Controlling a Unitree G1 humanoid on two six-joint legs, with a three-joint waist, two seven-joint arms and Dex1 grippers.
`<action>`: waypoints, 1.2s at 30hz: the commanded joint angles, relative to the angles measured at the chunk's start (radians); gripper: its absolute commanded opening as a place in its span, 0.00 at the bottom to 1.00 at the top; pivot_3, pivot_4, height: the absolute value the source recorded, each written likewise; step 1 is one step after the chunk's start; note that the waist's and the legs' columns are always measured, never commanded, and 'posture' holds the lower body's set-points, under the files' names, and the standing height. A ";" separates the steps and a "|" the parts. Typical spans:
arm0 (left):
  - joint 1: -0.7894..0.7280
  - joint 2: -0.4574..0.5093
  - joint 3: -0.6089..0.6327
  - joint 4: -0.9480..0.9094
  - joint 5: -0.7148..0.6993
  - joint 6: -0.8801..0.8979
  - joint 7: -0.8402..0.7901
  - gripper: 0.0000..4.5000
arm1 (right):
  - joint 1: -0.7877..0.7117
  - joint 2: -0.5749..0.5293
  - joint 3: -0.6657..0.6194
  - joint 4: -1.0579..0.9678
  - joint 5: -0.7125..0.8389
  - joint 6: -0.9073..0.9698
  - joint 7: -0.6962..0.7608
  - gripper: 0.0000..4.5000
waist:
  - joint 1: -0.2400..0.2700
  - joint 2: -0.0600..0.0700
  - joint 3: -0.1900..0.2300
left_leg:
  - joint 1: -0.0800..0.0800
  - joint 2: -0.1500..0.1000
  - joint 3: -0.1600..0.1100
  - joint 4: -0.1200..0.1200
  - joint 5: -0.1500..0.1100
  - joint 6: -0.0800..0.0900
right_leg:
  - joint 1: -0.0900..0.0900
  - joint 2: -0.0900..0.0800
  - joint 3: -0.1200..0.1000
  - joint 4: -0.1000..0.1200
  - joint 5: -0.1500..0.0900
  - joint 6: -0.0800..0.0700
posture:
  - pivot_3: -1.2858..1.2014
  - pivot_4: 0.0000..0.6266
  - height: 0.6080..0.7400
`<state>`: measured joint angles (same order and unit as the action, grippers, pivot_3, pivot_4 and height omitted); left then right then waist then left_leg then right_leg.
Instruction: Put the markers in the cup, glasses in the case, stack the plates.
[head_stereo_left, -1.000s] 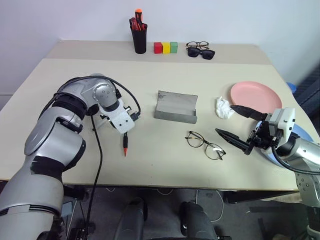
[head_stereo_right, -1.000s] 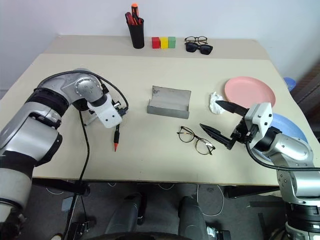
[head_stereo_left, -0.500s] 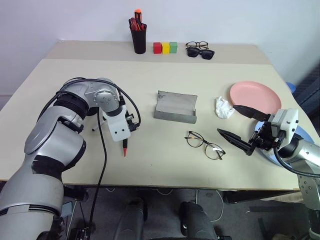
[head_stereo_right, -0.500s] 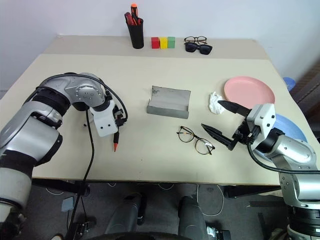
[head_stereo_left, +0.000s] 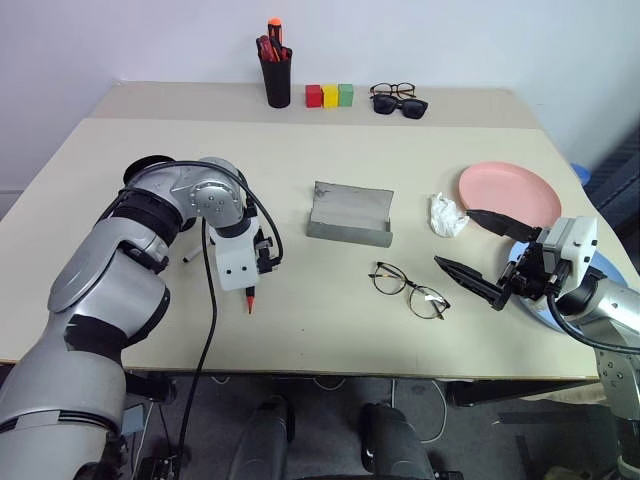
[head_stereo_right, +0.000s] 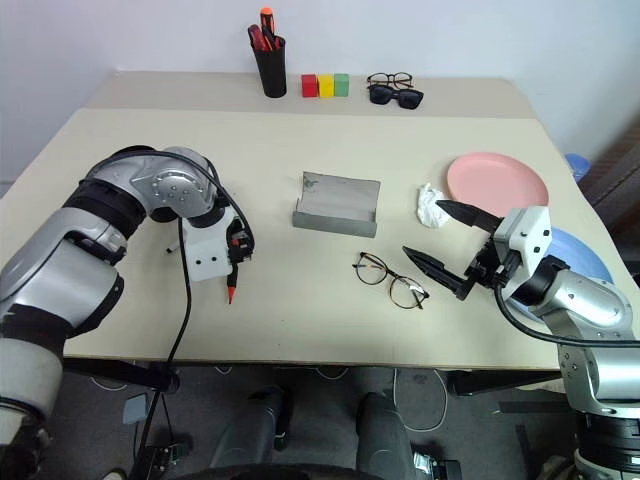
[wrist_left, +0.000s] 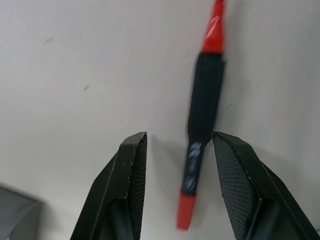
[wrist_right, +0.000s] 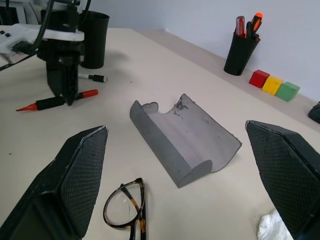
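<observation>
My left gripper (wrist_left: 175, 165) hangs straight down over the red marker (wrist_left: 202, 112) left of the table's (head_stereo_left: 300, 180) middle, its fingers (wrist_left: 131, 180) parted either side of the barrel and not yet closed on it. The marker lies flat, its long axis running roughly from the far edge toward the near edge, with its pointed tip toward the near edge. In the left wrist view the barrel sits nearer one finger than the other, so I judge the grip needs centring. It looks light, stiff and smooth, likely to roll or skid if nudged; I would take it across the black mid-section, where the jaws now straddle it.

The white marker (wrist_right: 92, 77) lies just beyond it, and the black cup (wrist_right: 93, 39) stands upright farther toward the left edge. The grey case (head_stereo_left: 350, 213) lies open at the table's middle. The wire-framed glasses (head_stereo_left: 410, 290) rest nearer the near edge, thin and fragile by the look. The pink plate (head_stereo_left: 511, 193) sits by the right edge.

My right gripper (head_stereo_left: 478, 255) hovers spread wide and empty near the right edge, beside the glasses.
</observation>
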<state>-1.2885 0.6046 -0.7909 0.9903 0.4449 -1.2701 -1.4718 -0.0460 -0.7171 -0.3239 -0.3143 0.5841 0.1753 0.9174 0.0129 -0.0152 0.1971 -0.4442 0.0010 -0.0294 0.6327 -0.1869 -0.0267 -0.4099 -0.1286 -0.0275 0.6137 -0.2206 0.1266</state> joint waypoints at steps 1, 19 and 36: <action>0.013 0.025 -0.008 -0.066 -0.073 0.038 -0.059 0.46 | -0.013 -0.005 -0.026 -0.025 0.015 -0.007 -0.001 1.00 | 0.000 0.000 0.000 | 0.000 0.000 0.000 0.000 0.000 0.000 | 0.000 0.000 0.000 0.000 0.000 -0.001 | 0.52 0.24 1.00; 0.061 0.067 -0.024 -0.154 -0.065 0.090 -0.088 0.01 | -0.009 -0.006 -0.031 -0.017 0.019 -0.007 0.003 1.00 | -0.001 0.000 0.000 | 0.001 0.000 0.000 0.000 0.000 0.000 | 0.001 0.000 0.000 0.000 -0.001 -0.001 | 0.52 0.24 1.00; -0.037 -0.153 0.615 -0.274 -0.530 1.213 0.408 0.01 | -0.138 0.020 -0.049 0.038 0.108 0.024 -0.016 1.00 | -0.013 0.000 0.000 | 0.002 0.000 -0.001 0.001 0.000 0.001 | 0.001 0.000 0.000 0.002 0.001 0.004 | 0.52 0.24 1.00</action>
<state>-1.3122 0.4539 -0.2500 0.7259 -0.0601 -0.1199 -1.1943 -0.1612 -0.6993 -0.3343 -0.2698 0.6517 0.1952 0.9028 0.0002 -0.0151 0.1970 -0.4415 0.0010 -0.0309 0.6337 -0.1871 -0.0260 -0.4084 -0.1283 -0.0275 0.6172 -0.2199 0.1313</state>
